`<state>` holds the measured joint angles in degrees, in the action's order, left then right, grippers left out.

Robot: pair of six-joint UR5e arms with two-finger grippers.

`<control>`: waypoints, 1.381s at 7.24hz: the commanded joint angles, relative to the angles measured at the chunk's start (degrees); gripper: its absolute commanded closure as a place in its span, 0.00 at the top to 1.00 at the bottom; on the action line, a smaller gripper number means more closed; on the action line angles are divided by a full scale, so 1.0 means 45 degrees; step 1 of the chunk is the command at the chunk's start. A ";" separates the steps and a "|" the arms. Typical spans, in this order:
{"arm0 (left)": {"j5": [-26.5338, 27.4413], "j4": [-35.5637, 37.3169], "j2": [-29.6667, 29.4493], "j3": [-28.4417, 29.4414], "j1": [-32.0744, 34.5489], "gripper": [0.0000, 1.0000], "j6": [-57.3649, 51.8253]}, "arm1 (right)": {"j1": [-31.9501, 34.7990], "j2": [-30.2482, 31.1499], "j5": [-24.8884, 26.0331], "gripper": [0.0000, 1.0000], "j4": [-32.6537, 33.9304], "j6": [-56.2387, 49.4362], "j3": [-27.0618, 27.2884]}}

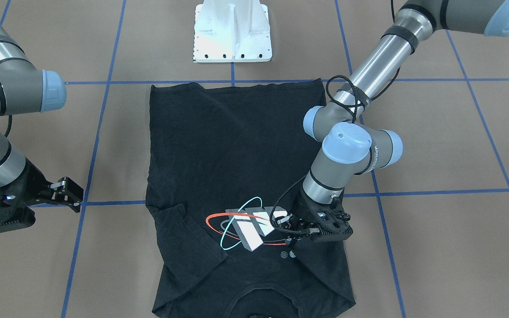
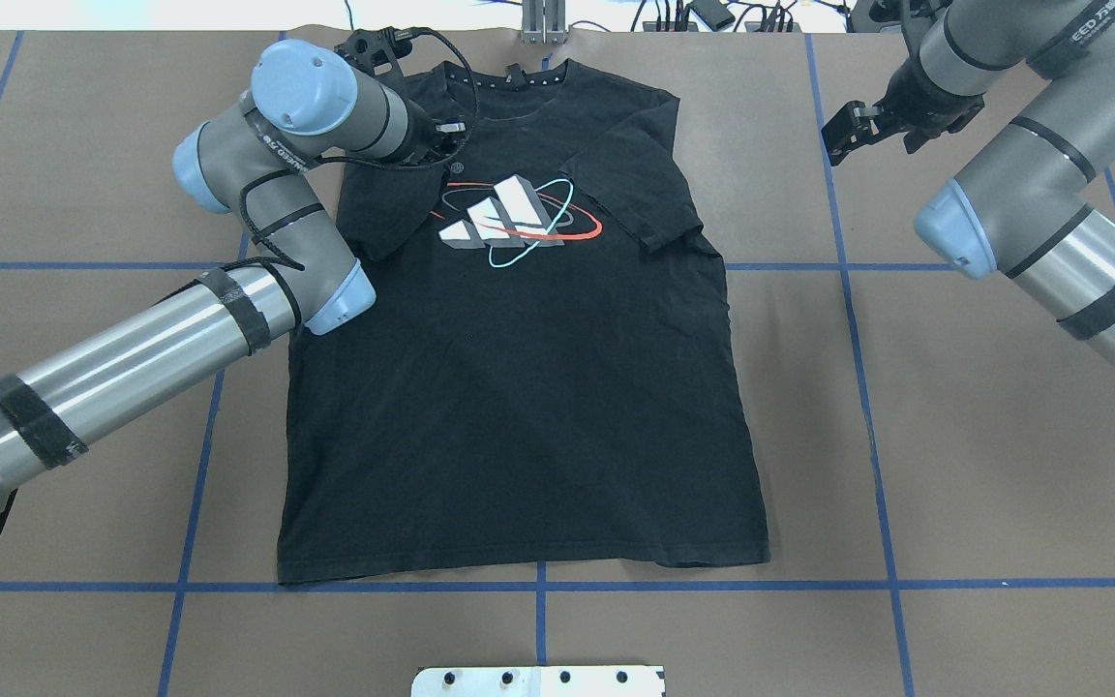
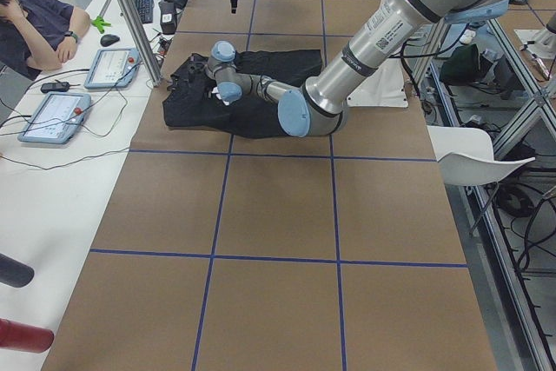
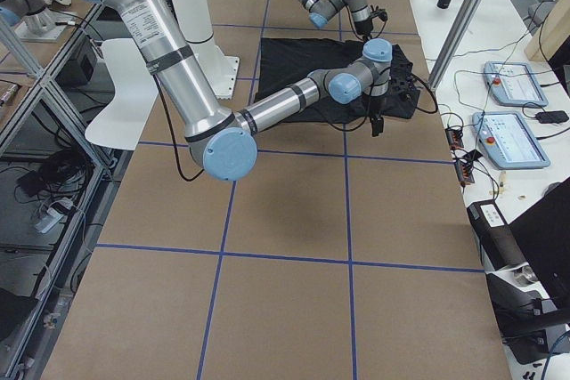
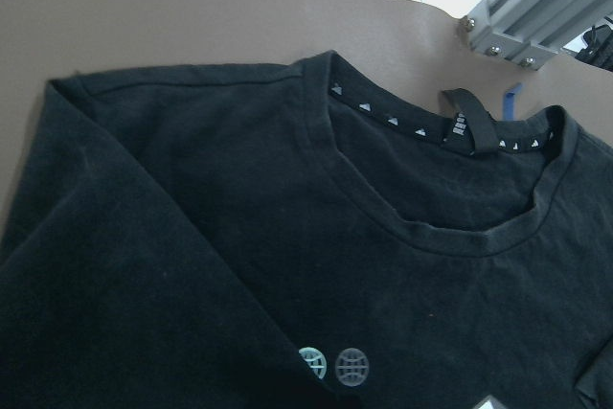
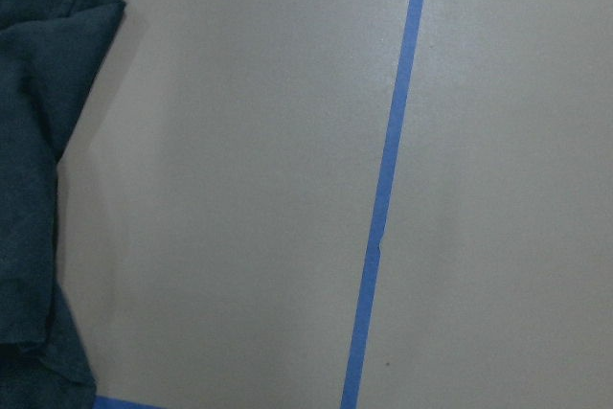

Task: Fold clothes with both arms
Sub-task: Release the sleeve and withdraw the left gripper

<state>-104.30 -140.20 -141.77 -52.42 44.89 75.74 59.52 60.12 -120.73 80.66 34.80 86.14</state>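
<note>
Right in front of the white pedestal base (image 2: pixel 538 681), the black T-shirt (image 2: pixel 519 407) lies face up on the brown table (image 2: pixel 954 436). Its hem sits nearest the robot, just short of a blue tape line (image 2: pixel 712 584), and the body is spread flat. Moving up, there's the chest print (image 2: pixel 509 218), white-grey blocks ringed in red and cyan. Both short sleeves are folded inward: the one on the robot's left (image 2: pixel 383 218) reaches the edge of the print, and the one on the right (image 2: pixel 640 184) lies slanted across the shoulder. Over the left shoulder, close to the print, the left gripper (image 1: pixel 293 232) hangs low above the cloth. I cannot tell how its claw stands, and its wrist camera shows only the collar (image 5: pixel 421 227) and two small round logos (image 5: pixel 330 364). Well off the shirt on the far right, the right gripper (image 2: pixel 848 131) hovers over bare table, its claw looking spread and holding nothing.
</note>
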 commanded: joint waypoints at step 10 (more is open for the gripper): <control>-0.2487 0.0100 0.7721 -0.9196 -0.0770 1.00 -0.1167 | -0.2750 0.4892 0.0573 1.00 -0.0073 0.5150 0.6453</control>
<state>-115.76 -139.81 -114.56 -85.93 43.96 70.06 50.89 77.01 -119.94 80.41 53.96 108.89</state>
